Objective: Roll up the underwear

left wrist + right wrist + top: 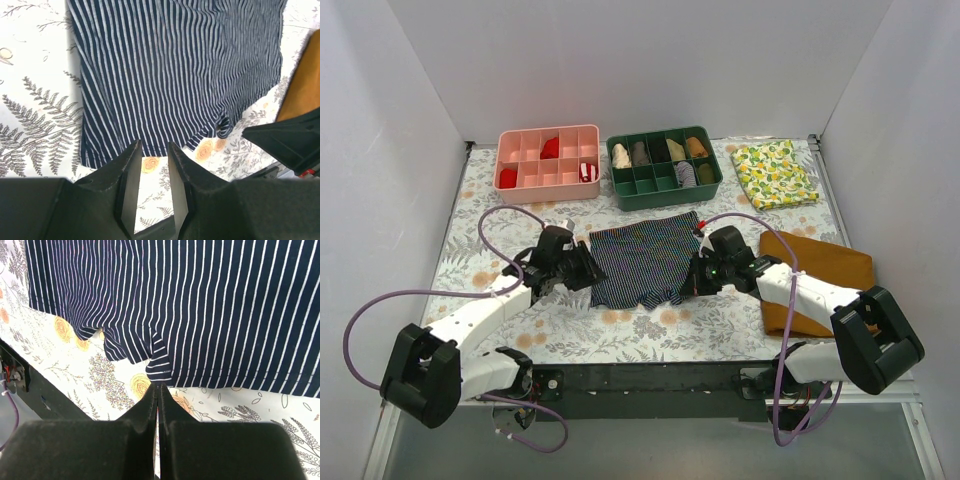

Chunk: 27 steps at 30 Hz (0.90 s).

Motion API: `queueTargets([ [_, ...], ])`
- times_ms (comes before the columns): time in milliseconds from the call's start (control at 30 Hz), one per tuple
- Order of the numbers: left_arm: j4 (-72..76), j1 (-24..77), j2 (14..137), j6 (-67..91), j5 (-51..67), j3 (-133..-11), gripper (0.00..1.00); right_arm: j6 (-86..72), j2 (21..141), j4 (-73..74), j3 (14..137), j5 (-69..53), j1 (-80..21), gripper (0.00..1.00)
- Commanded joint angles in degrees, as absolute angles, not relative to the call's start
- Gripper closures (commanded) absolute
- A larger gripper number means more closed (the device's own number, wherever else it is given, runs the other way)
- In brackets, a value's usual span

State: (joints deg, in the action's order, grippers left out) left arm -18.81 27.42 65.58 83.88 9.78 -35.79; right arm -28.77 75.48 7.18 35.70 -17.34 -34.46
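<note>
The underwear (645,262) lies spread flat on the floral table between the two arms, dark navy with thin stripes. Its near hem has a small puckered flap. My left gripper (592,268) sits at the underwear's left near corner. In the left wrist view the left gripper (154,146) is open, bare table shows between its fingers, and the hem of the underwear (175,75) lies just past the tips. My right gripper (158,385) is shut, its tips pinching the flap on the hem of the underwear (200,305). From above it is at the right near corner (688,280).
A pink divided tray (548,130) and a green divided tray (665,135) with small rolled items stand at the back. A lemon-print cloth (775,172) lies back right. A mustard-brown cloth (820,270) lies under the right arm. The table's near edge runs well behind both grippers.
</note>
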Motion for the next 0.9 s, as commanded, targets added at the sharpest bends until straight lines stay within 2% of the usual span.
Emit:
queueTargets([
  [0,-19.68,27.60,65.39,85.69,7.74,-33.40,0.74,-29.35,75.59,6.15,36.12,-18.11,-34.80,0.99],
  [500,-18.72,27.60,69.26,86.48,3.52,-28.21,0.79,-27.69,77.43,8.08,36.04,-15.03,-34.89,0.99],
  [867,-28.99,27.60,70.49,87.63,-6.24,-30.32,0.89,-26.81,79.10,11.95,35.51,-8.45,-34.89,0.99],
])
